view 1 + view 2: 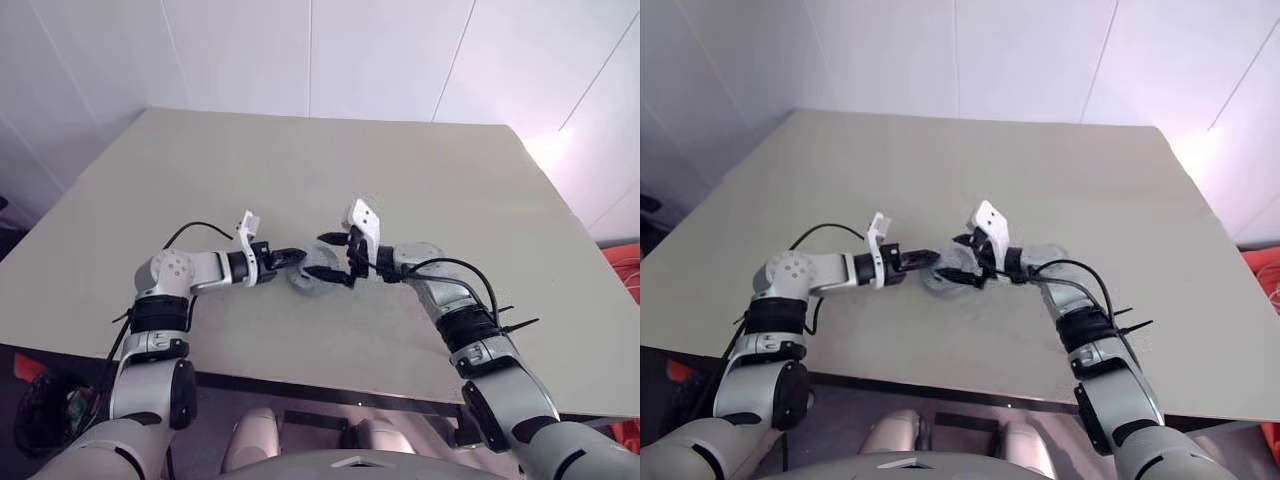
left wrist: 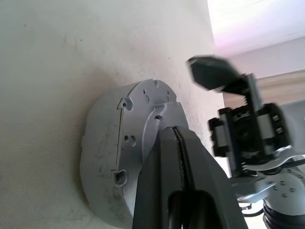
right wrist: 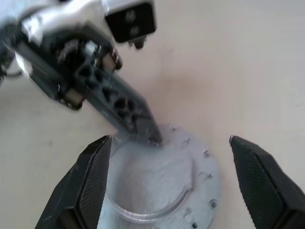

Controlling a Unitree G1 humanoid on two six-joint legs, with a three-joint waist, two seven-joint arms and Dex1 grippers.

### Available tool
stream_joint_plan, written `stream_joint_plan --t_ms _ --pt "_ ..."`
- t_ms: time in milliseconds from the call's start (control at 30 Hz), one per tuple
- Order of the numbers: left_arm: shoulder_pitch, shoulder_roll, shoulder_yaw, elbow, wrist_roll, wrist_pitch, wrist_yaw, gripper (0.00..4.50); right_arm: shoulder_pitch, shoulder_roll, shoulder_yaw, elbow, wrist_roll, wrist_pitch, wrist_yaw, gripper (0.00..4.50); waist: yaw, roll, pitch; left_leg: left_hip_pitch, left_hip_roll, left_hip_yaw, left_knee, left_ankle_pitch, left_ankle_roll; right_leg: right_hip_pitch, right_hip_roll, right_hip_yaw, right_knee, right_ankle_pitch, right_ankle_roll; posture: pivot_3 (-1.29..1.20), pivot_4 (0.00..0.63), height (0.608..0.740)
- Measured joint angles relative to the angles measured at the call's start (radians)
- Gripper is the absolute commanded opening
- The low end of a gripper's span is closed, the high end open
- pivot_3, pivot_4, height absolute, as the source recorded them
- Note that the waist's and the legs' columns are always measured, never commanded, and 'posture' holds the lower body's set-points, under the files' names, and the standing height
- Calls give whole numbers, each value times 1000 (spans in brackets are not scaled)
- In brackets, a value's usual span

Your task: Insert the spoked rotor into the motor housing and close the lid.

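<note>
Motor housing (image 3: 159, 191), lid shut, sits mid-surface (image 1: 420, 180) toward the near edge, the clenched left hand (image 2: 178, 157) pressing it and the right hand (image 3: 174, 183) spread wide around it; one bump could slide it away.

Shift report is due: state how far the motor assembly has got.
Looks done: the motor housing lies on the table closed up, no windings or rotor showing. In hand: shut left gripper presses on it, open right gripper straddles it. Left: withdrawing, probably.

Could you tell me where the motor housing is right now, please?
In the left eye view the motor housing lies on the table, near its front edge, between the shut left pincer and the open right pincer.
</note>
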Motion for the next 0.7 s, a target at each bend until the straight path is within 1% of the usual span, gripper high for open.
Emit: stream_joint_plan --t_ms 100,133,200,267,333,433,500,567,600,700 --pt "-1 1 -5 3 1 -2 -7 0 -97 20 -111 -9 78 101 -103 4460 1 0 0 0 0 0 -2 1 -1 -1 0 0 0 0 0 0 0 740" --pt "-1 1 -5 4 2 -3 -8 0 -139 12 -155 -7 106 172 -147 4460 2 0 0 0 0 0 -2 1 -1 -1 0 0 0 0 0 0 0 740" --pt "-1 2 -5 4 3 -4 -12 0 -178 -21 -201 -4 143 302 -187 4460 6 0 0 0 0 0 -4 1 -2 -1 0 0 -2 0 0 0 0 740" --pt "-2 3 -5 4 3 -3 -17 0 -179 -68 -224 -1 179 471 -196 4460 7 0 0 -1 0 0 -4 3 -4 -1 0 0 -3 0 0 0 0 740" --pt "-3 4 -6 4 3 -3 -20 0 -159 -113 -207 -2 190 605 -184 4460 6 0 0 -2 -1 0 -5 3 -5 -2 0 0 -3 0 0 0 0 740" --pt "-4 3 -10 5 6 -5 -22 0 -106 -194 -121 -9 191 798 -143 4460 8 0 0 -2 -1 0 -5 3 -6 -2 0 -1 -3 0 0 0 0 740" --pt "-4 4 -11 6 9 -8 -23 0 -64 -230 -70 -31 191 868 -114 4460 10 1 0 -2 -1 0 -5 4 -6 -2 0 -1 -3 0 0 0 0 740" --pt "-6 7 -11 8 15 -10 -26 0 -56 -255 -46 -70 194 900 -89 4460 8 4 0 0 -1 0 -5 4 -6 -1 0 -1 -3 -1 2 0 0 740" --pt "-6 7 -12 9 18 -10 -26 0 -54 -263 -33 -86 197 924 -78 4460 9 4 0 1 0 0 -5 4 -6 0 0 -1 -3 -4 7 0 0 740" --pt "-6 7 -12 9 20 -11 -29 0 -46 -264 -25 -114 213 973 -60 4460 9 4 0 2 0 0 -6 5 -8 0 0 -1 -3 -4 8 0 0 740"
